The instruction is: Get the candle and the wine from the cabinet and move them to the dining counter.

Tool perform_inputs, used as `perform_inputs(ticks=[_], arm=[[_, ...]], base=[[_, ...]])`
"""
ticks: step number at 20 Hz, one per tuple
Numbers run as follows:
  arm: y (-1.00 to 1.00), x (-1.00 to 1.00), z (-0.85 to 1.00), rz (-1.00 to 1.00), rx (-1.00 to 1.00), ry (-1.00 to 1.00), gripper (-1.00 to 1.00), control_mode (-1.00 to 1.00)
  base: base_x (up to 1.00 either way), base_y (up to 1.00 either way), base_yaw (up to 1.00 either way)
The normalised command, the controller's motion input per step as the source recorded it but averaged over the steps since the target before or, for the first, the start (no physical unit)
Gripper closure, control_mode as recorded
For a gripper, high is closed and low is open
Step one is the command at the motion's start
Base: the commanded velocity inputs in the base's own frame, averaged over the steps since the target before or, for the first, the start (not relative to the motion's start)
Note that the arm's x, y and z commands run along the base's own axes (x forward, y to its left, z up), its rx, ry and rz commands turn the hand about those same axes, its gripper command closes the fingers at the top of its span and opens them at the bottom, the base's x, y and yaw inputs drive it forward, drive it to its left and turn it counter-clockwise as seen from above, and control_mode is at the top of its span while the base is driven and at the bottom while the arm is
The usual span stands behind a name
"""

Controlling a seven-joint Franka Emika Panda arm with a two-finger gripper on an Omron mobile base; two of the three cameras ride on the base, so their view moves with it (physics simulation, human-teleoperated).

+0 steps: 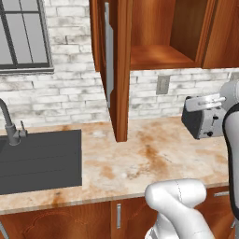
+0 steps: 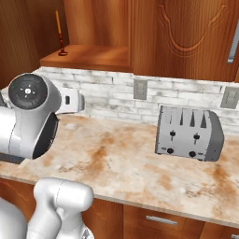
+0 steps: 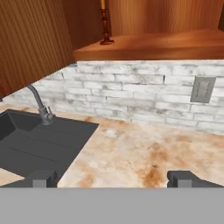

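wide-open claw [image 3: 113, 178] high over counter [image 3: 144, 153], candle [image 2: 59, 33] on cabinet [image 2: 93, 55] shelf

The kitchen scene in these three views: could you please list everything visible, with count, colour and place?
candle: one, orange in a dark red holder, on the open cabinet shelf, left part
cabinet: one, reddish-brown wood, on the wall, door swung open
toaster: one, silver grey, on the counter by the brick wall
sink: one, black, set in the counter, left
faucet: one, grey, behind the sink
counter: one, beige marbled with rusty stains
outlets: two, grey, on the brick wall
window: one, dark-framed, upper left
gripper: one, dark tips, open, above the counter
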Motion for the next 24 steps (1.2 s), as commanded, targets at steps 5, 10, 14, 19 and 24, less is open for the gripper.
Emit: perform_inputs(ticks=[5, 10, 14, 19, 24], arm=[[0.0, 0.02, 0.25, 0.0, -0.17, -0.13, -1.0, -1.0], [0.0, 0.13, 0.26, 0.0, -0.12, -0.04, -1.0, -1.0], [-0.04, 0.14, 0.29, 0.01, -0.08, -0.01, -1.0, -1.0], [0.0, 0.25, 0.15, 0.03, -0.15, -0.11, -1.0, -1.0], [0.0, 0.34, 0.01, 0.02, -0.07, -0.18, -1.0, -1.0]], base=[[0.0, 0.0, 0.0], [0.0, 0.0, 0.0], [0.0, 0.0, 0.0], [0.0, 0.0, 0.0], [0.0, 0.0, 0.0]])
